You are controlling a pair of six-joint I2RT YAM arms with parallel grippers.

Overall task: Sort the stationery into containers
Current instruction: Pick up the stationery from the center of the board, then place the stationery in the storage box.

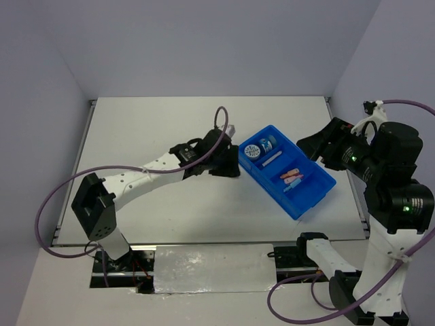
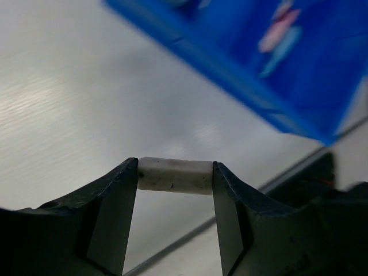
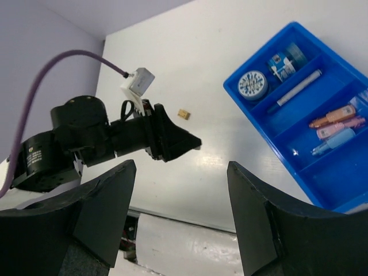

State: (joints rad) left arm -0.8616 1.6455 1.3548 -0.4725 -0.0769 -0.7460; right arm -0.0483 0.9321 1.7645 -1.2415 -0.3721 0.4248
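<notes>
The blue divided tray [image 1: 309,198] lies right of centre. It holds two round blue rolls [image 3: 253,85], a white-blue pen [image 3: 299,89], and orange [image 3: 332,116], pink [image 3: 336,129] and light-blue [image 3: 336,140] oblong pieces. My left gripper [image 1: 230,168] is just left of the tray's near-left edge and is shut on a small whitish-grey block [image 2: 175,175], held above the table. The tray [image 2: 230,69] shows blurred beyond it. A tiny tan block [image 3: 184,114] lies on the table past the left gripper. My right gripper [image 3: 181,167] is open and empty, raised at the right [image 1: 307,144].
The white table [image 1: 163,115] has a metal-railed near edge [image 1: 204,243] and grey walls around it. The left arm [image 1: 149,173] stretches across the table's left half. A purple cable [image 1: 221,119] loops above the left wrist.
</notes>
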